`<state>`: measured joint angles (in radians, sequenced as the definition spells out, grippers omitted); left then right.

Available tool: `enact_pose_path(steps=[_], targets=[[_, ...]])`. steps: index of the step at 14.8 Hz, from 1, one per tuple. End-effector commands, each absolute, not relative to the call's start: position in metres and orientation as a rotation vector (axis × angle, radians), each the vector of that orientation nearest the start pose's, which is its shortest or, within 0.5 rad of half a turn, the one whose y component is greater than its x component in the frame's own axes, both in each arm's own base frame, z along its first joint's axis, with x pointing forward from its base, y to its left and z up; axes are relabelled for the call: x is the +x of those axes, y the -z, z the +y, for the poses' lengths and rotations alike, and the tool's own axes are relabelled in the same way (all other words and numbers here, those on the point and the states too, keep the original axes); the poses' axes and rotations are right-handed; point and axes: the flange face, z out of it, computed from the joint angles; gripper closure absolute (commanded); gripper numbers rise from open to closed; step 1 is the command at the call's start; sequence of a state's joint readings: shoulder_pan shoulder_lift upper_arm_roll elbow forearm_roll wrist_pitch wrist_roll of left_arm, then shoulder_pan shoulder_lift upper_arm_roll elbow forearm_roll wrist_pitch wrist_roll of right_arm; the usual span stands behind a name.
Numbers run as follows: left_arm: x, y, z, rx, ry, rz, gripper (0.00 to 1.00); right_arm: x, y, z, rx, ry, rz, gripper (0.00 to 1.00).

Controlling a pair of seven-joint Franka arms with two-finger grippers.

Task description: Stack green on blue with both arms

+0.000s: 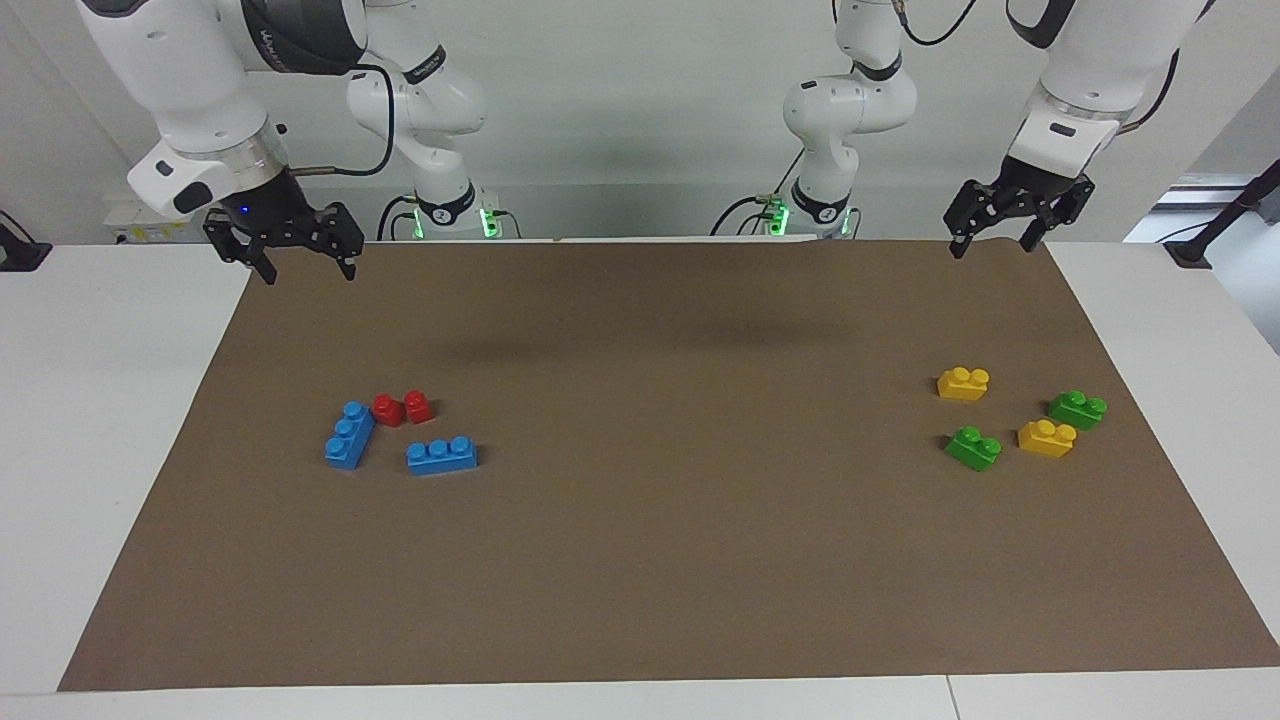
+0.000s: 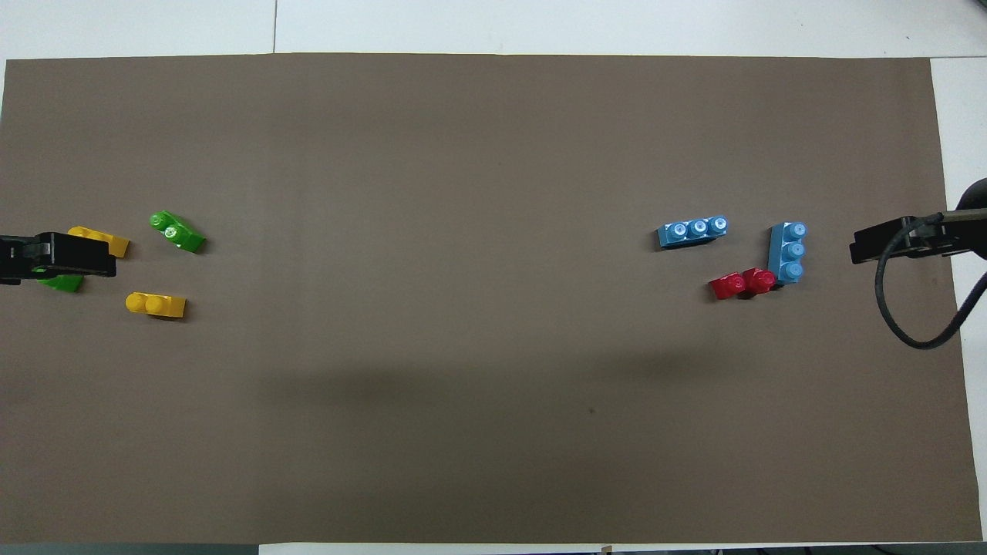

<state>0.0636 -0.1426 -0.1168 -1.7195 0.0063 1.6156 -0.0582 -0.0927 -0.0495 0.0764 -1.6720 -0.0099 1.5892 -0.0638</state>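
Two green bricks lie at the left arm's end: one [image 1: 973, 447] [image 2: 176, 231] farther out, the other [image 1: 1077, 409] nearer the mat's side edge and partly covered in the overhead view [image 2: 63, 284]. Two blue bricks lie at the right arm's end: one [image 1: 441, 455] [image 2: 693, 231] on its own, the other [image 1: 349, 435] [image 2: 787, 252] beside the red bricks. My left gripper [image 1: 993, 248] [image 2: 77, 257] is open and empty, raised over its own end of the mat. My right gripper [image 1: 308, 272] [image 2: 879, 241] is open and empty, raised over its own end of the mat.
Two yellow bricks [image 1: 963, 383] [image 1: 1046, 437] lie among the green ones. Two small red bricks [image 1: 388, 408] [image 1: 419, 406] sit side by side against the blue brick nearer the mat's side edge. The brown mat [image 1: 650, 560] covers the white table.
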Motion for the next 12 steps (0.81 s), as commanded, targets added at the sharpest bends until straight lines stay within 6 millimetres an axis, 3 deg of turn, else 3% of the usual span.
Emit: enact_pose_path(steps=[1, 12], targets=[[0.5099, -0.6379, -0.034, -3.117, 0.077, 0.02, 0.0, 0.5316, -0.5998, -0.0067, -3.174, -0.026, -0.024, 0.0], [0.5046, -0.6337, -0.0279, -3.117, 0.068, -0.028, 0.0, 0.5287, -0.5987, -0.0089, -3.175, -0.014, -0.012, 0.0]])
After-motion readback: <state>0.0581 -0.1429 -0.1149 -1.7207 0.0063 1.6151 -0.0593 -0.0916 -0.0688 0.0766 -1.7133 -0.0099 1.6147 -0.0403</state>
